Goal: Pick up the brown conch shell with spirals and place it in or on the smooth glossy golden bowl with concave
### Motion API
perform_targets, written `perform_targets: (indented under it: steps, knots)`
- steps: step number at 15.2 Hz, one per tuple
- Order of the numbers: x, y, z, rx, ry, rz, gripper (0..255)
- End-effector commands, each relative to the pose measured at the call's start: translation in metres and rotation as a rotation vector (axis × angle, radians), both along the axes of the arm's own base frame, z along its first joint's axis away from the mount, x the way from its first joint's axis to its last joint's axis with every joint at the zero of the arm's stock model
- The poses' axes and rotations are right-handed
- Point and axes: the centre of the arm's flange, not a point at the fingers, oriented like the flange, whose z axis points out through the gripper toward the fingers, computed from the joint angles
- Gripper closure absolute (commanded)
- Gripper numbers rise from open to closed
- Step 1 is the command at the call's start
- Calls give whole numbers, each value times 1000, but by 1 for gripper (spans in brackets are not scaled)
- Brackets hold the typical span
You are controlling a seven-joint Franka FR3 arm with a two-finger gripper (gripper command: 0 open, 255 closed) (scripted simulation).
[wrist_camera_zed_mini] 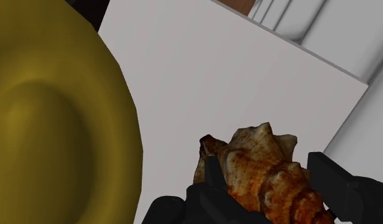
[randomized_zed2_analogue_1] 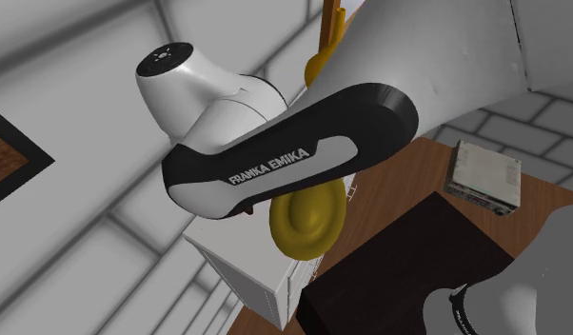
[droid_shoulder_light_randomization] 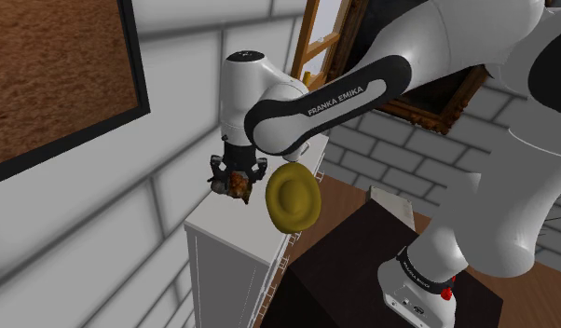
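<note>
Wrist view, jaws clamped on conch shell (wrist_camera_zed_mini: 266,172), golden bowl (wrist_camera_zed_mini: 56,127) cut off alongside

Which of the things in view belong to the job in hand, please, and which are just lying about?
Belonging to the job:
- brown conch shell, clasped in the gripper
- golden bowl, close beside the shell

Just lying about:
- white cabinet
- black-framed picture on the wall
- pale box on the wooden floor
- dark stand

Soft, even light; faint shadows
</note>
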Motion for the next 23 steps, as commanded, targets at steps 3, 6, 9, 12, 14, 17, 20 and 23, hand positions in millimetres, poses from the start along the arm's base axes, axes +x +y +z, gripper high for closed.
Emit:
perform_targets:
  steps: [3,6,9,12,14,17,20,23]
  knots:
    - [0,0,22,0,0,0,255]
    - [0,0,38,0,0,0,255]
    - [0,0,54,0,0,0,255]
    - [0,0,70,0,0,0,255]
    - [0,0,80,0,0,0,255]
    - [0,0,92,0,0,0,255]
    - [-18,-35,96,0,0,0,255]
    - [-36,-70,100,0,0,0,255]
